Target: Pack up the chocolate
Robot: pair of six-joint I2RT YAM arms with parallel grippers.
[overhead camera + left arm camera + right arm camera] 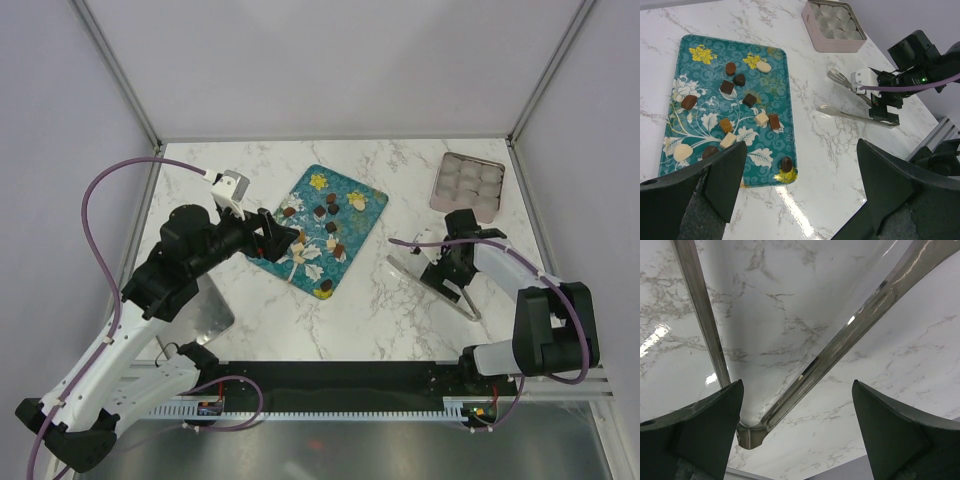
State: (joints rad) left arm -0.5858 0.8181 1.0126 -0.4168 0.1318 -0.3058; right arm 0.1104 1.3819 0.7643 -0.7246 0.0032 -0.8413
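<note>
Top view: chocolates [325, 212] lie loose on the teal flowered tray [367, 199], mid-bench. The tin [467, 183] with pale cups sits far right, well apart from the tray. Metal tongs [432, 284] lie flat on the bench [380, 325] in front of the tin. Left gripper [275, 238] is at the tray's near-left edge, spread and empty. Right gripper [447, 268] is over the tongs.

Left wrist view: a dozen or so pieces, dark, tan and pale, are scattered singly and mostly not touching. One dark piece sits alone by the tray's near corner. I'd judge them light, rigid and smooth, easy to scuff or crush at the edges, and likely to skid on the glossy tray. Pinch across the two flattest sides, low on the piece, with light force. Domed pieces may squirt out.

Right wrist view: the gripper is spread wide with nothing pinched. The tongs lie directly below, with the hinge end near the bottom and the arms fanning away. Looks like thin polished steel, so springy and slippery. Best taken across both arms past the hinge.

Surface: white marbled top, glossy with glare patches, flat and hard, so things will slide. Room: plain pale walls close around the bench. The lane from tray to tin is open.
</note>
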